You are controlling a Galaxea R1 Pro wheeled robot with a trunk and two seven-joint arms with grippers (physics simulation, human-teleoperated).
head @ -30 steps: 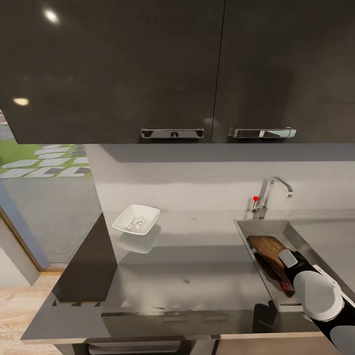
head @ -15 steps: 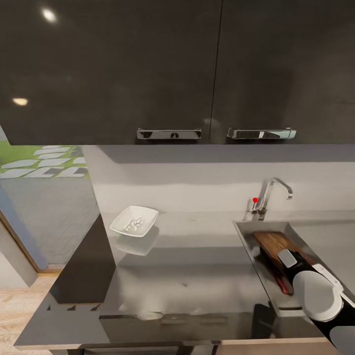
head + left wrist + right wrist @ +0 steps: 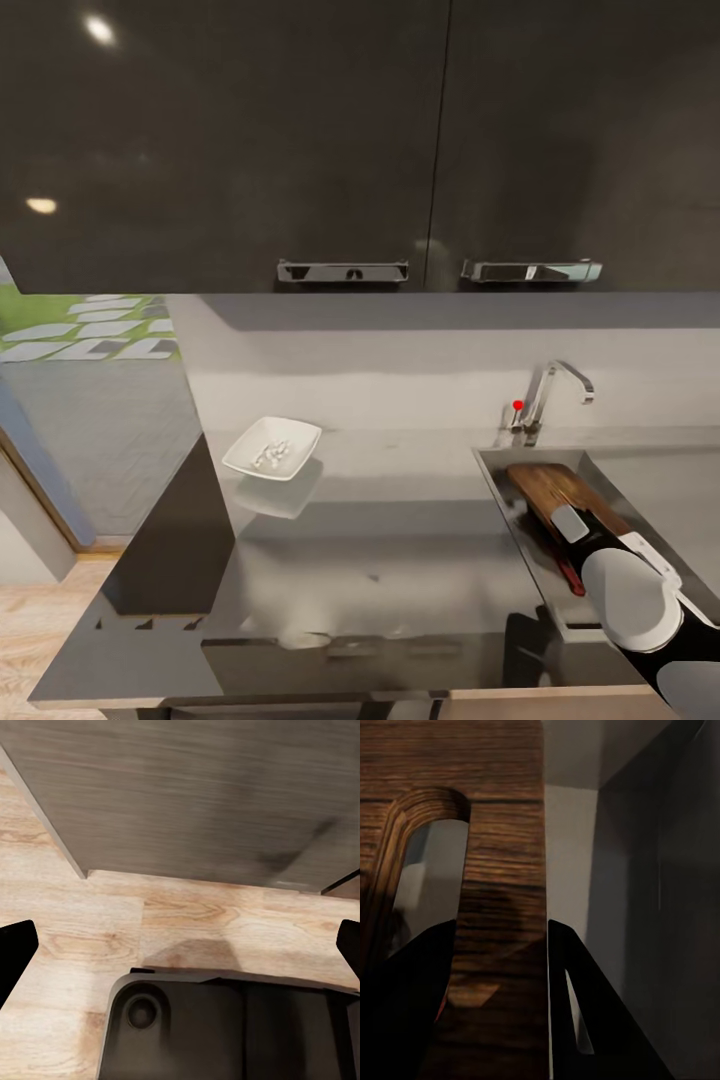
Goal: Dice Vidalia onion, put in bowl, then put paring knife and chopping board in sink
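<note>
Since the earlier frames the chopping board (image 3: 560,497) has shifted a little in the sink (image 3: 520,560), its far end now lying slightly more to the left and nearer the tap (image 3: 552,392), and the right arm has drawn slightly lower and left in the head view; the camera has also turned a touch over the last second. The board lies tilted inside the basin, its far end toward the back wall. In the right wrist view the right gripper (image 3: 502,945) grips the board (image 3: 502,870) at the edge beside its slot-shaped handle hole, one dark finger (image 3: 405,1005) on the slot side and the other on the outer edge, with the grey sink wall (image 3: 660,870) just beyond. A strip of red-orange, the paring knife (image 3: 572,580) handle, shows in the sink beside the arm, partly hidden by it. The white bowl (image 3: 272,449) sits on the countertop (image 3: 400,540) well to the left of the sink, near the back wall, with small white pieces of the Vidalia onion (image 3: 272,452) inside. The left gripper (image 3: 180,945) hangs over the wooden floor (image 3: 187,922) beside a dark cabinet face (image 3: 195,795), its two fingertips spread wide apart at the edges of its wrist view, holding nothing
</note>
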